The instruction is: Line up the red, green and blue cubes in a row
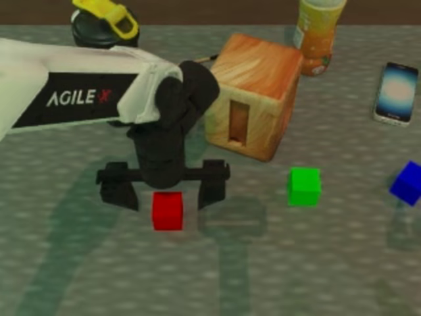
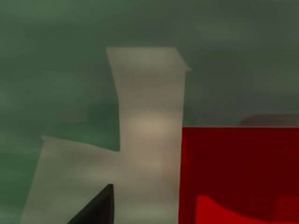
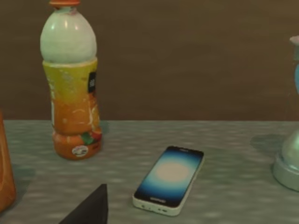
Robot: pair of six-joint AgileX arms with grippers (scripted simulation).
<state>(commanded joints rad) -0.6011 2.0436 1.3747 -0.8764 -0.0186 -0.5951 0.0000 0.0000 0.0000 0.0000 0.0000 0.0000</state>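
The left arm (image 1: pixel 79 92) reaches in from the left side of the surface (image 1: pixel 296 263), its white casing marked AgileX, and bends down so that its black left claw (image 1: pixel 168 194) hangs low over the red cube (image 1: pixel 168 210). The claw is spread wide, one finger on each side of the cube, and neither finger looks to be touching it. The cube sits on the surface, a little left of centre. In the left wrist view the red cube (image 2: pixel 238 172) fills one corner, very close, with the tip of one dark finger (image 2: pixel 96 210) beside it.

The green cube (image 1: pixel 304 186) rests on the surface to the right of the red one, well apart from it. The blue cube (image 1: pixel 408 183) sits farther right again, at the edge of the top view and partly cut off by it.

Behind the red and green cubes stands a large wooden box (image 1: pixel 253 95) with a slot in its front face. Behind that, an orange drink bottle (image 1: pixel 317 36) stands upright, and a phone (image 1: pixel 396 92) lies flat at the right, screen up. A black and yellow object (image 1: pixel 105 23) sits at the far left, behind the arm.

The right arm does not appear in the top view. Its wrist camera looks at the bottle (image 3: pixel 72 84) and the phone (image 3: pixel 170 179), with only a dark fingertip (image 3: pixel 88 210) showing, so I cannot tell how the right claw is set.
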